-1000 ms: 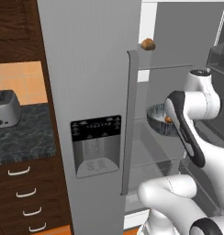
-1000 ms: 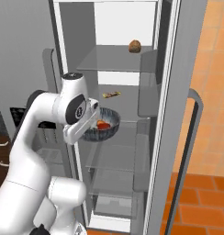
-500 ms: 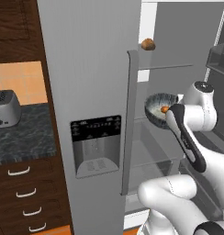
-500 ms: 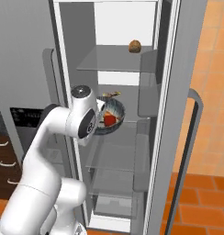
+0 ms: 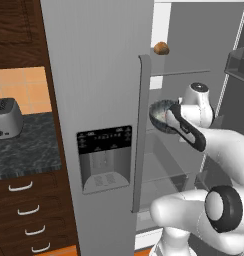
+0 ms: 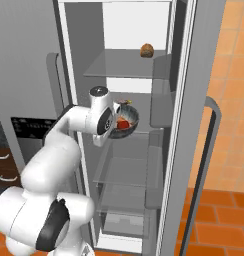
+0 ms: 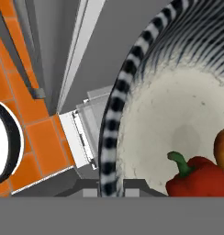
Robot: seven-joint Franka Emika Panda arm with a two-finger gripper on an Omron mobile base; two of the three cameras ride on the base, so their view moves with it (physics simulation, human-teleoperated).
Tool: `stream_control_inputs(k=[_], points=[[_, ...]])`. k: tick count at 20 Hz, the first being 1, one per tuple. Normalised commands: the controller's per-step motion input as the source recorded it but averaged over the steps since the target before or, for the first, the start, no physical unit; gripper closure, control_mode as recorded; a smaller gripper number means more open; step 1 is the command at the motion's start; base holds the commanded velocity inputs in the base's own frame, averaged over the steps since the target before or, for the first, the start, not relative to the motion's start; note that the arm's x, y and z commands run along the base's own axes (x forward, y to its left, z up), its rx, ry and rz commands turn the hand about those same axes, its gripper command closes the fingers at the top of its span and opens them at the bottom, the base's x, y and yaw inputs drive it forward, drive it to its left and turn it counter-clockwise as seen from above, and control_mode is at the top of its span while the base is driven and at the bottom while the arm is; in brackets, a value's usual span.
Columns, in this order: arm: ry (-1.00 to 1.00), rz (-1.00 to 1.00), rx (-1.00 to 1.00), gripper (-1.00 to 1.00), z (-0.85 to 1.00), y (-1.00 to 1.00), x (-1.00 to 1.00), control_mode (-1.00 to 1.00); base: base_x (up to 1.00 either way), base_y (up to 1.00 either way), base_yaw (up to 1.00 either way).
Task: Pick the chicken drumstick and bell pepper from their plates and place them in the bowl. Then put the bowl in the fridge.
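Note:
My gripper [image 6: 115, 116] is shut on the near rim of the dark grey ribbed bowl [image 6: 129, 119] and holds it inside the open fridge [image 6: 191, 75], just above a middle glass shelf [image 6: 144, 134]. The bowl [image 5: 160, 114] sits past the edge of the fridge's shut left door [image 5: 94, 85]. In the hand view the striped rim of the bowl [image 7: 114, 110] runs up the middle. The red bell pepper [image 7: 196, 176] lies on its pale floor beside the golden-brown chicken drumstick [image 7: 222, 147]. The red pepper [image 6: 123, 123] also peeks over the rim. The plates are out of view.
A small brown item [image 6: 147, 50] sits on the top shelf, also seen from the left [image 5: 161, 48]. The open right door [image 6: 204, 150] stands close on the right. A dispenser panel [image 5: 104, 157] is in the shut door. A toaster [image 5: 5, 117] stands on the dark counter.
The arm has lifted the bowl and carried it further into the fridge, toward the middle shelf. The grip on the rim is the same.

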Motion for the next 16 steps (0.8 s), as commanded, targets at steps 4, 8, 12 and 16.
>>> stream_control_inputs(k=[4, 8, 12, 16], points=[[0.04, 0.02, 0.0, 1.0, -0.28, -0.27, 0.95, -1.0, 0.0, 0.0, 0.0], [-0.01, 0.06, 0.0, 1.0, -0.43, -0.05, 0.59, -1.0, 0.0, 0.0, 0.0], [-0.04, 0.06, 0.0, 1.0, -0.25, -0.04, 0.62, -1.0, 0.0, 0.0, 0.0], [-0.04, 0.01, 0.0, 1.0, -0.11, -0.03, 0.71, -1.0, 0.0, 0.0, 0.0]])
